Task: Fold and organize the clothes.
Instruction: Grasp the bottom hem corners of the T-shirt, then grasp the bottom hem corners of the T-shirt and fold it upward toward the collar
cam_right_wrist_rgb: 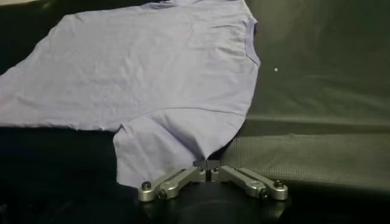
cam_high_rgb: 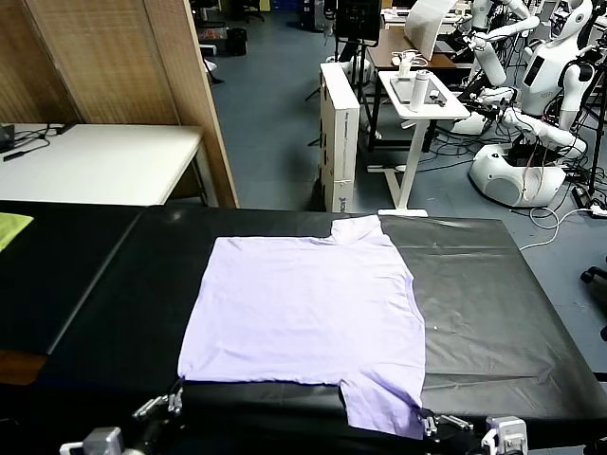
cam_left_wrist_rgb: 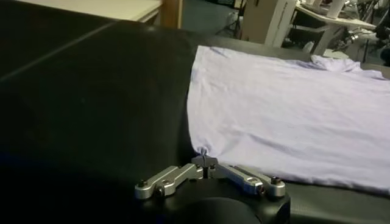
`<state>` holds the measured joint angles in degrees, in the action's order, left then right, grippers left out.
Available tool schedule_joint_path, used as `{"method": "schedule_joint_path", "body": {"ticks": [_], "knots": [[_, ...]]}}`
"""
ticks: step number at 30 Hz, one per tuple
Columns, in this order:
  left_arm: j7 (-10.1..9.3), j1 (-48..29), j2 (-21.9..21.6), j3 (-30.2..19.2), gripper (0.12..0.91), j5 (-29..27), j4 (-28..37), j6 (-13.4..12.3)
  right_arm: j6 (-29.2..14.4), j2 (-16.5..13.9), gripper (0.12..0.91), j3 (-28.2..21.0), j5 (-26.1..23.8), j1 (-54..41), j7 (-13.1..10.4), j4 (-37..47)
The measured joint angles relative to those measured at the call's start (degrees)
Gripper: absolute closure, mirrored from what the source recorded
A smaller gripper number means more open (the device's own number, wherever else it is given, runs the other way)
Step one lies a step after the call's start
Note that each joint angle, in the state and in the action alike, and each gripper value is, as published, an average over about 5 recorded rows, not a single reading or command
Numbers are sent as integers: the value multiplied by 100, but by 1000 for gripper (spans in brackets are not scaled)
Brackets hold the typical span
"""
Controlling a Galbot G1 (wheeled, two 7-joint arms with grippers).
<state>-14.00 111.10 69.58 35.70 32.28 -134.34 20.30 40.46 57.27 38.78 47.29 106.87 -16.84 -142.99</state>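
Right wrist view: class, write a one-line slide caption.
Right hand shut on the near sleeve of the T-shirt, spread flat on the black table.

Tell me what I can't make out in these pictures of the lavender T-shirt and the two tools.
- T-shirt: its underside lies against the black table in every view, so any print there is hidden.
- Left tool: head view's bottom edge cuts it off; the left wrist view shows it pinching the shirt's corner.
- Right tool: likewise cropped in the head view; pinches the near sleeve's edge.
- Yellow-green cloth: cut by the head view's left edge.
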Motion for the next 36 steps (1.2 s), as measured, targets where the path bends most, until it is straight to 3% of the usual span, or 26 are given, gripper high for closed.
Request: {"method": "schedule_joint_path", "body": {"ticks": [8, 17, 29, 36], "knots": [[111, -415, 133, -15, 883, 110, 91, -79, -402, -208, 887, -193, 304, -1119, 211, 534], [173, -1333, 339, -134, 883, 142, 572, -99, -533, -293, 887, -800, 248, -2726, 211, 1689], [164, -2392, 342, -378, 883, -16, 1233, -143, -698, -78, 887, -1840, -221, -4058, 247, 2848], [186, -2827, 213, -513, 883, -57, 1701, -164, -690, 65, 887, -2062, -399, -4269, 237, 3131]]}}
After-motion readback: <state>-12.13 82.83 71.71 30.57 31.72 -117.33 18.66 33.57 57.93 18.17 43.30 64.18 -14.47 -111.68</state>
